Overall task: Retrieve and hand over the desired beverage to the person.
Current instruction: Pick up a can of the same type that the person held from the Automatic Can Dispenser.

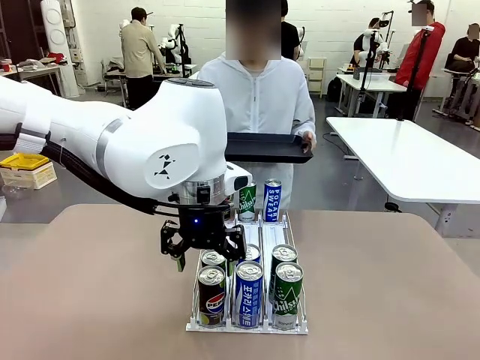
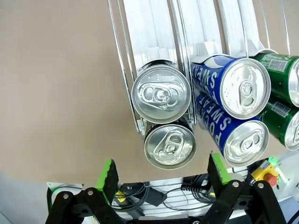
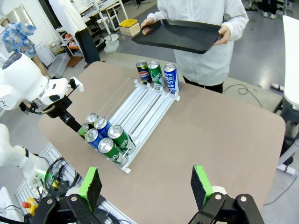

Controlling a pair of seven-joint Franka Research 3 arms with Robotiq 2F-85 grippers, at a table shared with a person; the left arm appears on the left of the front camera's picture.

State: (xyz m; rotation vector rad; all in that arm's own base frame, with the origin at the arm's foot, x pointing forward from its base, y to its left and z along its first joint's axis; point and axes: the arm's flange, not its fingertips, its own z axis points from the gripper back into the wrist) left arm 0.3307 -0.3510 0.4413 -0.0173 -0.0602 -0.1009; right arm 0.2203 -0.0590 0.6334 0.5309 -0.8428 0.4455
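- Hovering with the left hand (image 1: 204, 259) just above the near end of the left lane of the rack (image 1: 300, 328), pads spread wide and gripping nothing.
- Looking straight down, in the left wrist view, on two silver can tops in that lane, and finding the front Pepsi can (image 2: 169, 144) closest to the green pads (image 2: 110, 173) without touching them.
- Judging that can the likely pick, purely from where the hand is hanging, and keeping it as a guess for want of any sign of which drink is wanted.
- Finding blue Pocari Sweat cans (image 1: 249, 292) in the middle lane and green cans (image 1: 287, 294) in the right lane, all crowding the rack's near end by the near edge of the counter (image 1: 90, 285).
- Noting three sample cans (image 3: 154, 72) standing upright at the rack's far end, near the counter's far edge.
- Seeing the person (image 1: 259, 97) waiting just beyond that far edge, holding a black tray (image 1: 270, 146) level in both hands and carrying nothing on it.
- Hanging the right hand (image 3: 145, 185) high above the counter's near side, fingers wide apart and holding nothing.
- Reckoning the task as barely begun: no can gripped or lifted yet, leaving the lowering, the closing on a can, the lifting out of the lane and the carrying across to the tray.
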